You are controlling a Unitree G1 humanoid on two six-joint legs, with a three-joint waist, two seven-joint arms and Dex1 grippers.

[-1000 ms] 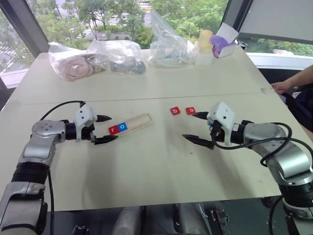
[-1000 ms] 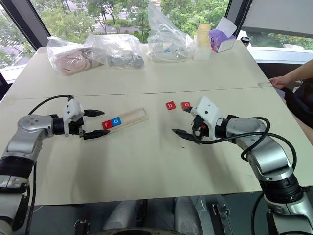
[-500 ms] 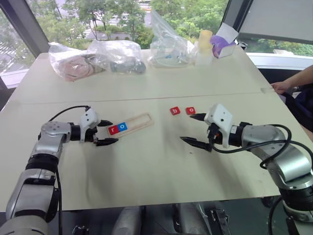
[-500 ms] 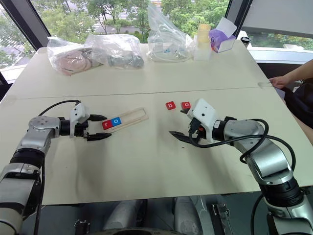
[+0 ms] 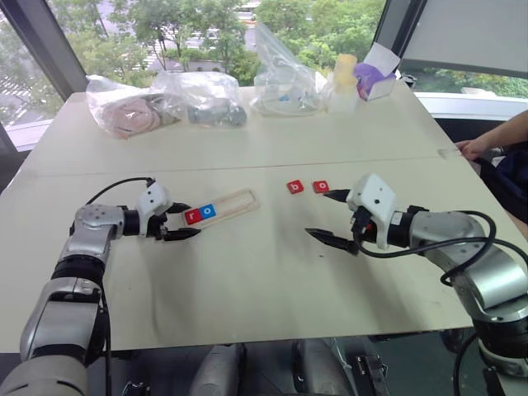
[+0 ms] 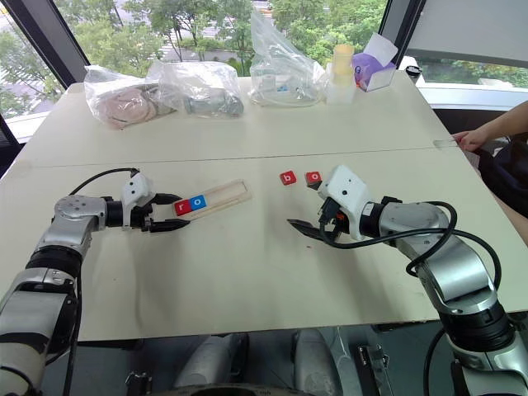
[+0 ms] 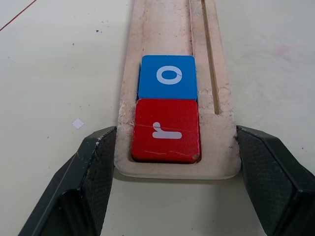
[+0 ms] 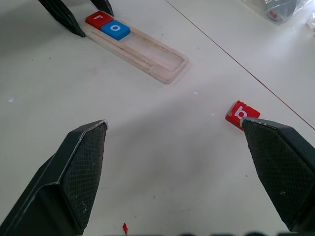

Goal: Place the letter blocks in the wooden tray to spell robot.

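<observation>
Left gripper (image 7: 172,162) has lowered and clamped the wooden tray (image 7: 167,29) end at centre-left; right gripper (image 5: 334,218) gapes at centre-right.

My head's two eyes look forward and down over the pale table (image 5: 264,272), far enough back to take in both my arms. My left wrist camera sits low and very close behind the end of the long pale wooden tray (image 7: 167,29), facing along it. My right wrist camera looks across the table from farther back; it shares that tray (image 8: 162,61) with the others.
</observation>
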